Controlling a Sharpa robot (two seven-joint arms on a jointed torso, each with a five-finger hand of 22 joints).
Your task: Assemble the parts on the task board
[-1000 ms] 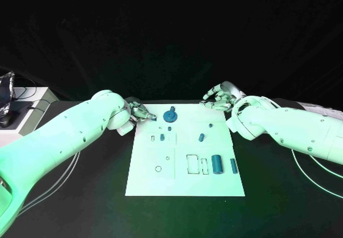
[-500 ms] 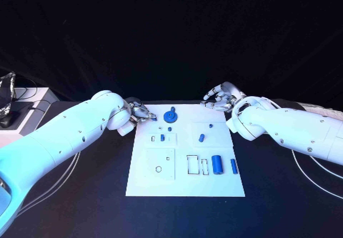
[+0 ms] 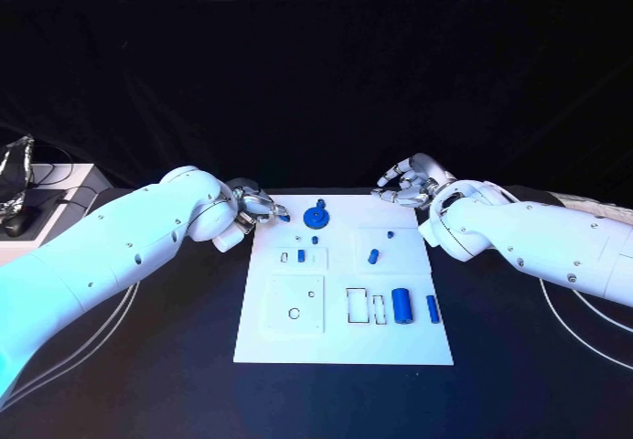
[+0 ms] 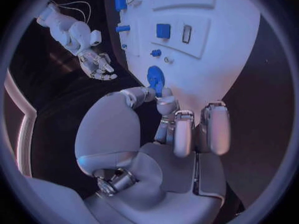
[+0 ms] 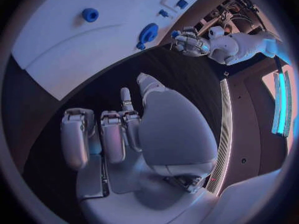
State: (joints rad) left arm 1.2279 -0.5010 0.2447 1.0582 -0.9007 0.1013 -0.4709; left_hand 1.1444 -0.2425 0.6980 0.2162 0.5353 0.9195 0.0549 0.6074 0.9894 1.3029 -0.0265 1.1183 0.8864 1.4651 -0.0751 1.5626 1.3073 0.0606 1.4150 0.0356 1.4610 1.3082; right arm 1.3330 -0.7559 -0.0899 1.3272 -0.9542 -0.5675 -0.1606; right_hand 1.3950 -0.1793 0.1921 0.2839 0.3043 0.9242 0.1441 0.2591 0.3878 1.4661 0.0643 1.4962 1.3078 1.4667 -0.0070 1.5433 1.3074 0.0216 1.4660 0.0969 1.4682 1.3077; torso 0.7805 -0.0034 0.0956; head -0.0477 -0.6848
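A white task board (image 3: 343,340) lies in the middle of a black surface (image 3: 158,366), its long side running from the near edge toward the far edge. Small blue parts sit on it: a round gear-like part (image 3: 316,217) near the board's far edge, a short peg (image 3: 373,256) around the middle, and two upright cylinders (image 3: 401,305) toward the near right corner.

The left hand (image 3: 254,208) is at the board's far left corner, with a small blue part (image 3: 283,218) at its fingertips. It looks pinched, though the grip is too small to confirm in the head view. The right hand (image 3: 406,186) hovers off the board's far right corner, fingers curled inward and holding nothing.

Over the last second, almost nothing on the board has moved. Both hands sit in nearly the same spots, but the left hand has just picked up the small blue part and is lifting it.

The left wrist view adds detail: the fingertips (image 4: 163,100) hold the small blue part, a little apart from the gear-like part (image 4: 154,77). The right wrist view shows the right hand (image 5: 118,134) over bare surface, well apart from the board's edge (image 5: 62,74).
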